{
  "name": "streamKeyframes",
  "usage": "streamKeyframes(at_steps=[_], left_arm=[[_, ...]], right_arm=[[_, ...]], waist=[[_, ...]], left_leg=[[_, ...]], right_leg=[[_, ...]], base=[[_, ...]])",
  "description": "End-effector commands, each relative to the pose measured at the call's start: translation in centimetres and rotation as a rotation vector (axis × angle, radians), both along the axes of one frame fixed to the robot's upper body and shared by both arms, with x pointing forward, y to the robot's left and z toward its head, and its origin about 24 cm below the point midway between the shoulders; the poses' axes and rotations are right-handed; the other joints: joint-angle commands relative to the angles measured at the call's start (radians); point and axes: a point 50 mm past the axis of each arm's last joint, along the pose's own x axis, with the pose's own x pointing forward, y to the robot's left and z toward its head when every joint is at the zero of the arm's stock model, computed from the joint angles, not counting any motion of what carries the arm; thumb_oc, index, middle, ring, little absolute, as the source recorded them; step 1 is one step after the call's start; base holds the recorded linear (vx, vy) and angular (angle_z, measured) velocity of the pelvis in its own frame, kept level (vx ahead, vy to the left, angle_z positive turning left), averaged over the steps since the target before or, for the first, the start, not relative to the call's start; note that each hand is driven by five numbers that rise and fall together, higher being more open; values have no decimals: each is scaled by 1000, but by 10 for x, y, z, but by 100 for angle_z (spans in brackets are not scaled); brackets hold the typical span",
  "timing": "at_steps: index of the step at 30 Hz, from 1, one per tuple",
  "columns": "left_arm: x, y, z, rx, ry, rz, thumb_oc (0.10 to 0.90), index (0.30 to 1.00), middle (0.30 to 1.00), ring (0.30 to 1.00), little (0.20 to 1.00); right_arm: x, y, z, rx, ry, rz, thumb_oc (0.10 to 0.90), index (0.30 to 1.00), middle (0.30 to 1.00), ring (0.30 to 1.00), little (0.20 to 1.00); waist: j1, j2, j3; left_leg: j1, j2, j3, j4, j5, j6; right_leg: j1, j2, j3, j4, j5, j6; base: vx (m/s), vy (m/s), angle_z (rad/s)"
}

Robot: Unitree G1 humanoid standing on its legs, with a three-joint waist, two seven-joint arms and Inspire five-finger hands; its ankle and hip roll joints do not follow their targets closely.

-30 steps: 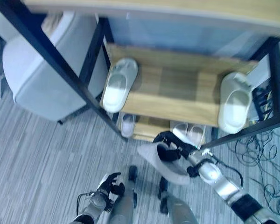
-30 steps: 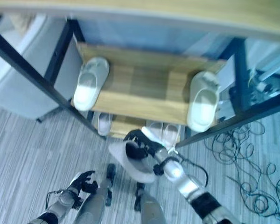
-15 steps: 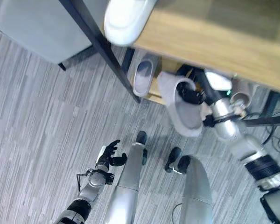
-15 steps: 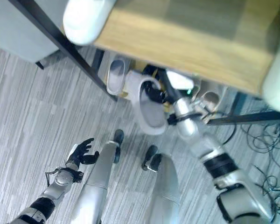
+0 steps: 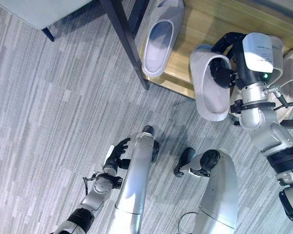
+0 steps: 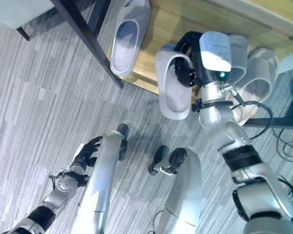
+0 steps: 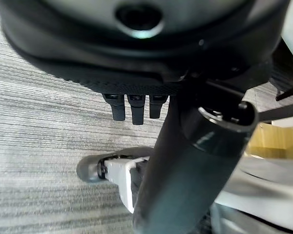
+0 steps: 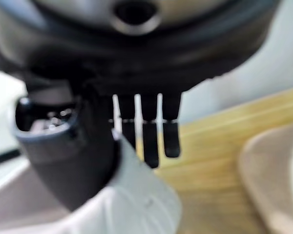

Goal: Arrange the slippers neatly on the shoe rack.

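Slipper (image 5: 211, 87), white: your right hand (image 5: 223, 68), fingers curled round its strap, has carried it down from mid-air to the shoe rack's bottom shelf (image 5: 205, 24), heel overhanging; release pending. Left hand (image 5: 116, 155) idle, fingers relaxed.

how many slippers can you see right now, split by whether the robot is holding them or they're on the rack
held in the right hand: 1, the held slipper
on the low shelf: 3, the slipper by the black post and the pair at the right end
total: 4
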Motion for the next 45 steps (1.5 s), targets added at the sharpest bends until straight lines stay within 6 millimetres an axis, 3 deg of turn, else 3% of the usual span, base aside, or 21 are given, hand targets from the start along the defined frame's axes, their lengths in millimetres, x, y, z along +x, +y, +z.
streamKeyframes(at_steps=[1, 10, 20, 21, 22, 23, 32, 45], left_arm=[[-10, -6, 5, -68, -63, 18, 800, 900, 900, 900, 900], [-15, -7, 8, -69, -85, 7, 800, 900, 900, 900, 900], [-14, -11, 14, -65, -118, -30, 800, 900, 900, 900, 900], [-13, -13, 15, -64, -120, -42, 800, 900, 900, 900, 900], [-13, -13, 15, -65, -120, -42, 800, 900, 900, 900, 900], [-13, -14, 15, -63, -123, -49, 800, 900, 900, 900, 900], [-6, -13, 18, -61, -132, -27, 800, 900, 900, 900, 900], [-8, -5, 15, -62, -121, 41, 800, 900, 900, 900, 900]], right_arm=[[-22, 11, 80, -34, -407, 14, 400, 300, 300, 300, 300], [-15, 11, 98, -35, -483, -66, 400, 300, 300, 300, 300], [-7, 18, 115, -35, -517, -105, 400, 300, 300, 300, 300], [-4, 16, 118, -33, -509, -124, 685, 728, 728, 728, 728], [-4, 16, 118, -34, -509, -123, 780, 869, 869, 869, 869], [-1, 15, 122, -26, -499, -135, 800, 900, 900, 900, 900], [-4, 27, 130, 63, -525, -55, 800, 900, 900, 900, 900], [-9, 37, 99, 76, -484, 29, 800, 900, 900, 900, 900]], waist=[[13, 16, 45], [44, 21, 70], [74, 32, 70], [81, 35, 70], [80, 36, 70], [87, 40, 70], [85, 36, 70], [57, 20, 70]], left_leg=[[31, 3, 35, 47, -180, 40], [31, -3, 30, 106, -238, 45], [31, -13, 23, 97, -249, 43], [31, -14, 22, 91, -246, 43], [31, -14, 21, 91, -246, 43], [31, -19, 18, 82, -242, 43], [31, -31, 9, -8, -187, 36], [31, -20, 0, -34, -160, 30]], right_leg=[[2, 42, 81, -15, -17, -4], [3, 29, 93, 37, -35, 0], [10, 18, 91, 18, -13, 15], [10, 13, 90, 11, -8, 18], [10, 13, 89, 11, -8, 18], [11, 8, 89, 1, 0, 20], [14, 6, 75, -82, 55, 30], [-1, 28, 81, -107, 100, 42]], base=[[42, -1, 1], [53, -4, 4], [23, 8, 4], [19, 14, 4], [13, 13, 4], [0, 5, 3], [0, 12, 5], [-1, 1, 0]])
